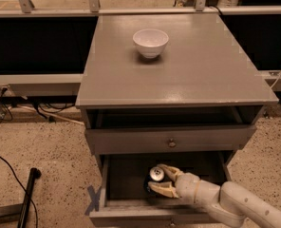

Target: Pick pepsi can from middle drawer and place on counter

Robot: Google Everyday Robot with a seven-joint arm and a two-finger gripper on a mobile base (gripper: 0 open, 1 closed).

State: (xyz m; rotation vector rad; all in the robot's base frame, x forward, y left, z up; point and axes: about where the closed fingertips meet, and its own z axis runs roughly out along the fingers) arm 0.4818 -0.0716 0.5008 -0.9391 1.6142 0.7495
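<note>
The pepsi can (pixel 156 173), dark blue with a silver top, stands in the open middle drawer (pixel 126 182), near its centre. My gripper (pixel 155 177) reaches in from the lower right on a pale arm. Its two tan fingers (pixel 165 190) sit on either side of the can and are shut on it, holding it slightly above the dark drawer floor. The counter (pixel 188 75) is the broad grey top of the cabinet above the drawer.
A white bowl (pixel 150 42) stands at the back middle of the counter. The partly open upper drawer's front with a round knob (pixel 171 142) overhangs the open drawer. A black pole (pixel 29 194) and cables lie on the speckled floor to the left. Blue tape (pixel 93 199) marks the floor.
</note>
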